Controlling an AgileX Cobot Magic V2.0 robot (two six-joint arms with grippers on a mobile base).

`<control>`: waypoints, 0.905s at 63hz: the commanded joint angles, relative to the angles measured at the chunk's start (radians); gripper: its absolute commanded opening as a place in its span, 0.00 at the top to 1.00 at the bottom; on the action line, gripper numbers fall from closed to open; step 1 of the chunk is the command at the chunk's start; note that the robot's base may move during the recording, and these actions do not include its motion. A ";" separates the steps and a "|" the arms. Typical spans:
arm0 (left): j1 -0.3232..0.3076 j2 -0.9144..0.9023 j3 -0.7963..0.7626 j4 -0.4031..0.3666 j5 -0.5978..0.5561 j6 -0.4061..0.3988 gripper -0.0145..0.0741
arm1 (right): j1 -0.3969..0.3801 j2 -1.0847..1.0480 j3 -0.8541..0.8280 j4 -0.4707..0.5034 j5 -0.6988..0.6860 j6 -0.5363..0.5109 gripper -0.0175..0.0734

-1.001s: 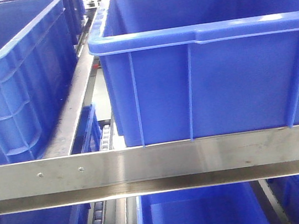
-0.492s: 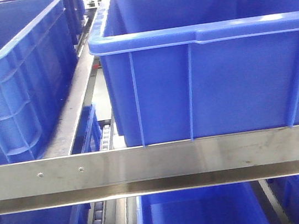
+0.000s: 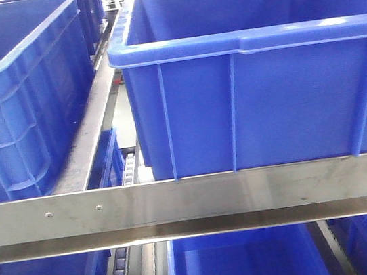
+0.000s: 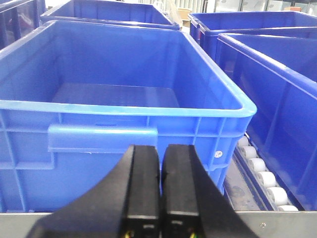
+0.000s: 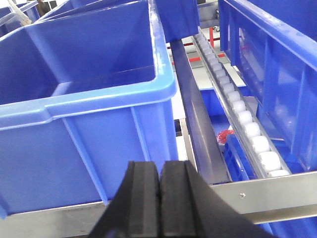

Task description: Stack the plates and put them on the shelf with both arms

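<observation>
Left gripper [image 4: 160, 173] first: its two black fingers are pressed together with only a thin seam between them and nothing caught there, poised in front of the near wall of a big blue crate [image 4: 124, 99] that is bare inside. To the right of that crate runs a line of white rollers [image 4: 260, 173], and beyond them stands another blue crate [image 4: 277, 89]. Over to the right gripper [image 5: 160, 198]: same story, fingers closed flush against each other, clamped on nothing, hovering just above the steel front rail [image 5: 257, 191] of the shelf. Ahead of it sits a blue bin [image 5: 84, 99], and to its right a steel divider [image 5: 190, 109] and a roller track [image 5: 237, 109] run away into the rack. From the front view, the shelf's brushed front rail [image 3: 246, 193] crosses the whole width, two small screws [image 3: 74, 211] on its left part, with a large crate [image 3: 259, 92] resting right behind it and a second crate [image 3: 14, 100] to the left; more blue bins show on the tier below. No plates appear in any of the three views, so their whereabouts cannot be told.
</observation>
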 commanded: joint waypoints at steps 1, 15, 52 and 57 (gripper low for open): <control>0.002 -0.019 0.022 -0.009 -0.074 -0.001 0.73 | -0.008 -0.021 -0.015 -0.001 -0.091 -0.005 0.75; 0.002 -0.019 0.022 -0.009 -0.078 -0.001 0.73 | -0.008 -0.021 -0.015 -0.001 -0.091 -0.005 0.75; 0.002 -0.019 0.022 -0.173 -0.093 0.160 0.73 | -0.008 -0.021 -0.015 -0.001 -0.091 -0.005 0.75; 0.002 -0.019 0.022 -0.173 -0.093 0.160 0.73 | -0.008 -0.021 -0.015 -0.001 -0.091 -0.005 0.75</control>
